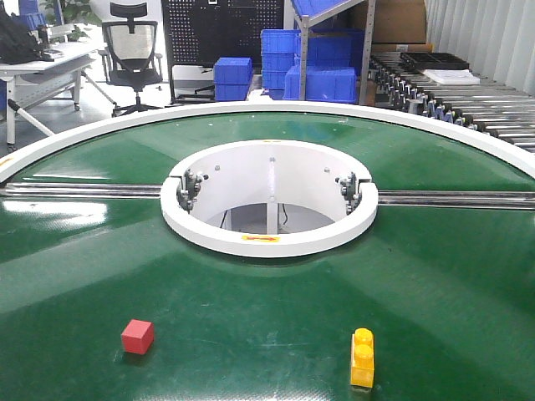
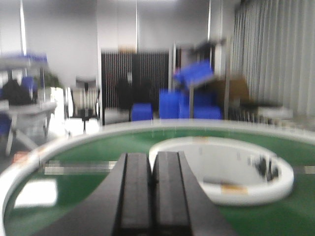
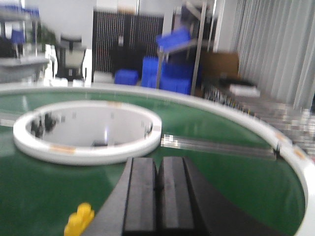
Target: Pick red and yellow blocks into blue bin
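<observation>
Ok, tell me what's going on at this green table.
Nothing is being handled yet. The red block and yellow block lie apart on the green table, on its near side. The left hand and right hand are both shut and empty, over the table; the yellow block shows just left of the right hand in its wrist view. Only stacked blue crates show at the back; the target bin isn't evident.

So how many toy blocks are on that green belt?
2: the red cube at front left, the yellow studded brick at front right; others could lie outside the view.
</observation>
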Robot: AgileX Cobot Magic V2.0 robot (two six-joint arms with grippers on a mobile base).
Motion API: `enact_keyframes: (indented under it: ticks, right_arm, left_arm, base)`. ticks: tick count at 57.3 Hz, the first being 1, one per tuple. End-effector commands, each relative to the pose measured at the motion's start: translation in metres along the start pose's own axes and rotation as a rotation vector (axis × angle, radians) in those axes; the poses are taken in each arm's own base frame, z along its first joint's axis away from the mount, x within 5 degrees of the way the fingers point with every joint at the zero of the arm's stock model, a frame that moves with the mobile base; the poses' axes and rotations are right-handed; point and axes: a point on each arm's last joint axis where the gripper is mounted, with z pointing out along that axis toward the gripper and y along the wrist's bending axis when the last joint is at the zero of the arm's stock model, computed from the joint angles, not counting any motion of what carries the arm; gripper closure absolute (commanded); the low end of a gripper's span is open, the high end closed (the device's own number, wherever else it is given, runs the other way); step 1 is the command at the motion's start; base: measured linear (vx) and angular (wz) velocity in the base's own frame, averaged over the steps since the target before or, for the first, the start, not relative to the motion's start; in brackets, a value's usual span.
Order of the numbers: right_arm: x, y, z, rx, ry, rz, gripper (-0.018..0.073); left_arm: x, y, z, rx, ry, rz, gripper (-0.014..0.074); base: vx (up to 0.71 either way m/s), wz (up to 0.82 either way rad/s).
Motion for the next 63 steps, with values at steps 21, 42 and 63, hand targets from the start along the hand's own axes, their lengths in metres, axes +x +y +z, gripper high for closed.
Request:
enact_keyframes:
  ticks: [21,42,63]
  right_arm:
    - [0.021,0.002,0.072,-0.073,0.531,-0.008,0.0569]
    - [0.034,0.008,0.097,-0.126,0.639,0.013,0.03]
    - [0.035,0.032,0.127,-0.344,0.688,0.002,-0.0156]
  left_arm:
    - [0.033,-0.001,0.061,0.005,0.587,-0.02,0.0603]
    - [0.048,0.0,0.068,0.005,0.645,-0.014,0.0226]
    - [0.048,0.0,0.068,0.005,0.639,-0.014,-0.0029]
  base:
    - [0.0,0.0]
    - [0.0,0.0]
    - [0.0,0.01]
